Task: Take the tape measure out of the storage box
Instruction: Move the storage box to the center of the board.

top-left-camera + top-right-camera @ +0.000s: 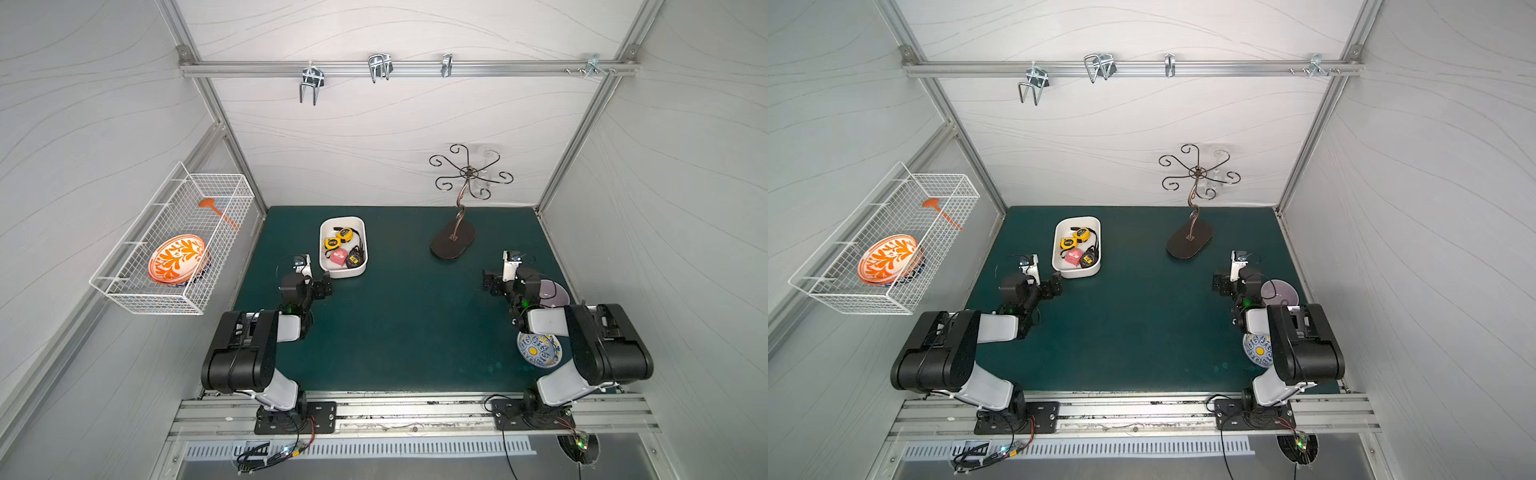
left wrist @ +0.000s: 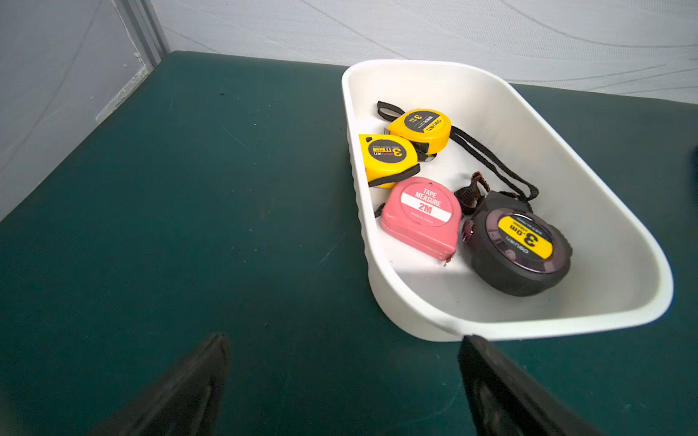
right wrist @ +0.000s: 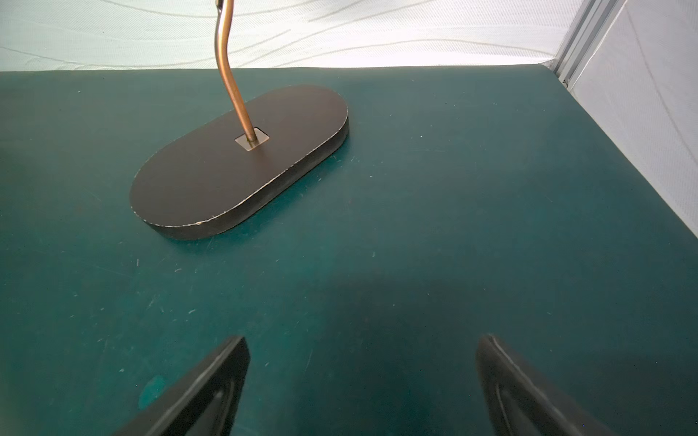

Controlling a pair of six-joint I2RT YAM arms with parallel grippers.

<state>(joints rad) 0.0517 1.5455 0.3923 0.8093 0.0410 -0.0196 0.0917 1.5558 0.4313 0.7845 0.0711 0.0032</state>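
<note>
White storage box (image 2: 619,211) sits just ahead of the left fingers (image 2: 189,385), spread wide and empty, probably to grab the black tape measure (image 2: 519,245); right fingers (image 3: 211,377) gape empty too.

From high overhead in both top views, looking steeply down on the whole tabletop (image 1: 395,332). From the left wrist, low and close, facing the storage box (image 2: 510,309) toward the far left corner. From the right wrist, low, facing the stand base (image 3: 211,181), likewise seen from above.
</note>
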